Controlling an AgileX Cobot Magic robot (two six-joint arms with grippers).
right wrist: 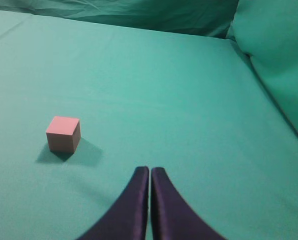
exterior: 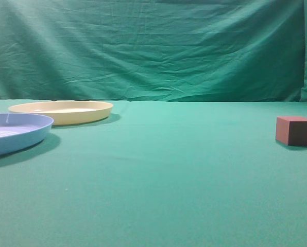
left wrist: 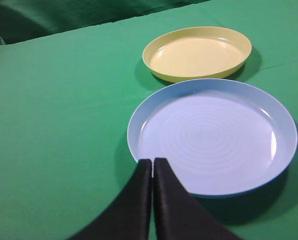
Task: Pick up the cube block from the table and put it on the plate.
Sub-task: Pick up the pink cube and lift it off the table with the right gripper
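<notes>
In the exterior view the small reddish-brown cube block (exterior: 295, 130) sits at the far right of the frame on the flat green cloth-covered table (exterior: 158, 175), well apart from both dishes. The wide, shallow pale yellow plate (exterior: 61, 111) lies at the left, in the middle height of the frame, and a light blue plate with a smooth inside (exterior: 14, 132) lies in front of it at the left edge (neither arm shows in this view). A wrinkled green cloth backdrop (exterior: 153, 46) fills the upper half.

In the left wrist view the left gripper (left wrist: 153, 161) shows at the bottom centre, its two dark fingers pressed together with nothing between them, their tips over the near rim of the blue plate; the yellow plate lies beyond, toward the upper right, bare inside.

In the right wrist view the right gripper (right wrist: 149, 169) sits at the bottom centre, likewise closed and empty. The cube rests on the cloth at the left of the frame, apart from the fingertips.
</notes>
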